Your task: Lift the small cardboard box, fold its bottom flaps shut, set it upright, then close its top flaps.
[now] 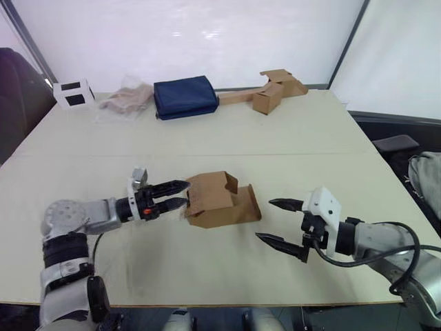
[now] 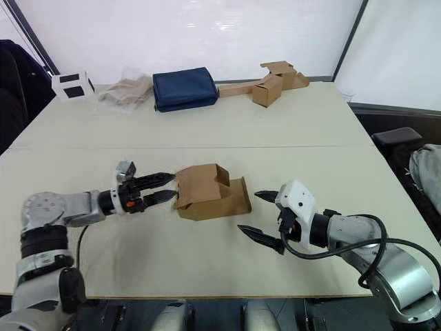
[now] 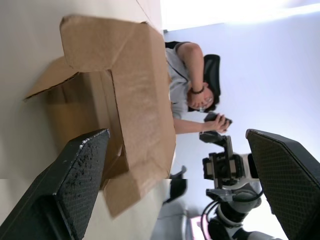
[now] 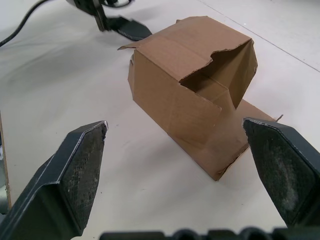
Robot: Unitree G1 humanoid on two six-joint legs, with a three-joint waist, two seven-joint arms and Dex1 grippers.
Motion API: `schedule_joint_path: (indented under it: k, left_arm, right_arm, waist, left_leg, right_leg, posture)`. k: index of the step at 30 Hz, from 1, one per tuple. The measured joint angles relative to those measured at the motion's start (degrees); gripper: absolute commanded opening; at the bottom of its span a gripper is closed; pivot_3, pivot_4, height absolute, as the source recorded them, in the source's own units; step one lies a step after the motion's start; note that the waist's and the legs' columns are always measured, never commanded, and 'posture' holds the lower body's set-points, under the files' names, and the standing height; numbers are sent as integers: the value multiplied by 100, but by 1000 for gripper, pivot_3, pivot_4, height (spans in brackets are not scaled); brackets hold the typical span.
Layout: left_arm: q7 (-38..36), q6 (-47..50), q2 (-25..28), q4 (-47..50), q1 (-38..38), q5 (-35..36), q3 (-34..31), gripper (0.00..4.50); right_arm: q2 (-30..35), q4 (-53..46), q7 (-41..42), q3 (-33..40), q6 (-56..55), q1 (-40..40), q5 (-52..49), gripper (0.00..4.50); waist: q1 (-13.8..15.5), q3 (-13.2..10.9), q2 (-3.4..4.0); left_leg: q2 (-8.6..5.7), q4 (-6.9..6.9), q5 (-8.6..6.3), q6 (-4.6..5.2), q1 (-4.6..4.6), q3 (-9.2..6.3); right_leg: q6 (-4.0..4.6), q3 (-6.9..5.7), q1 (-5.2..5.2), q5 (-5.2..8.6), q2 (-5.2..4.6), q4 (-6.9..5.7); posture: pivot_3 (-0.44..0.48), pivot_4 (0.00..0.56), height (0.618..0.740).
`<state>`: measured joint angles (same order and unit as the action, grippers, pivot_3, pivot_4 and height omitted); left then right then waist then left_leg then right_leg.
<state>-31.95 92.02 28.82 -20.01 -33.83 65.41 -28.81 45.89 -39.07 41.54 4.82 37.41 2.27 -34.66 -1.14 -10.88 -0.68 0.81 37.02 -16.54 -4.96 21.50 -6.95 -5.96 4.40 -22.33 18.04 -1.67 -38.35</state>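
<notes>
- Looking at the small cardboard box [image 1: 219,200], I see it lying on its side on the desk [image 1: 227,131], in the near half, about midway between the left and right edges, with nothing lifted yet.
- I judge the task to be at its very start: the bottom flaps [image 1: 195,201] at the end facing my left gripper are splayed, not folded shut, though I cannot tell whether any of them is partly turned in.
- The top flaps [image 4: 220,67] at the other end stand open too; the notched one hangs over the mouth, and another lies flat on the desk toward my right gripper.
- My left gripper [image 1: 173,194] sits at the box's left end, fingers wide apart, tips at or just touching the flap edge; I can't confirm a hold from here.
- My right gripper [image 1: 279,221] hovers near the front edge, to the right of the box and clear of it, fingers spread wide and empty.
- Left to do, as I read it: lifting, closing the bottom, standing the box upright, closing the top.
- Along the far edge lie a navy pouch [image 1: 185,96] and another cardboard piece [image 1: 272,89], well apart from my work.
</notes>
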Motion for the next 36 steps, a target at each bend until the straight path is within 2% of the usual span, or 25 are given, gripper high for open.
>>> schedule_joint_path:
  k: [3, 7, 11, 18, 28, 36]
  left_arm:
    - [209, 0, 103, 3, 13, 400, -9, 4500]
    - [488, 0, 5, 4, 9, 598, -9, 4500]
    - [696, -6, -280, 9, 27, 598, 2, 4500]
    - [703, -120, -338, -42, 37, 367, 38, 4500]
    - [459, -411, -701, -271, -132, -10, 388, 4500]
    - [-185, -847, -751, -714, -313, -458, 770, 4500]
  right_arm:
    - [-11, 0, -11, -16, -18, 20, 17, 4478]
    - [-34, 0, -12, -72, -21, 59, 40, 4478]
    - [-40, 0, -12, -141, -21, 99, 69, 4478]
    - [-37, 0, -19, -138, -20, 96, 72, 4478]
    - [-33, -106, -109, -138, -12, 70, 81, 4478]
    - [14, -187, -173, -125, 65, -39, 75, 4478]
  waist:
    - [49, 0, 0]
    - [31, 0, 0]
    - [23, 0, -1]
    - [13, 0, -1]
    - [16, 0, -1]
    - [17, 0, -1]
  left_leg:
    - [-5, 2, -1, 1, 2, -1]
    - [-6, 1, 0, 0, 2, -1]
    - [-5, 1, 3, -5, 2, -1]
    - [-5, 0, 3, -6, 2, -1]
    - [-6, 0, 5, -9, 3, -1]
    - [-6, 0, 4, -8, 3, -1]
  right_leg:
    - [-1, -1, 4, 0, -6, 1]
    - [-2, -1, 2, -1, -7, 2]
    - [-2, -1, 1, -1, -5, 2]
    - [-2, -1, 1, -1, -3, 2]
    - [-2, -1, 0, -1, -3, 3]
    - [-2, -1, 1, -1, -2, 3]
  posture:
    - [0, 150, 740]
    - [0, 150, 740]
    - [0, 150, 740]
    - [0, 150, 740]
    - [0, 150, 740]
    - [0, 150, 740]
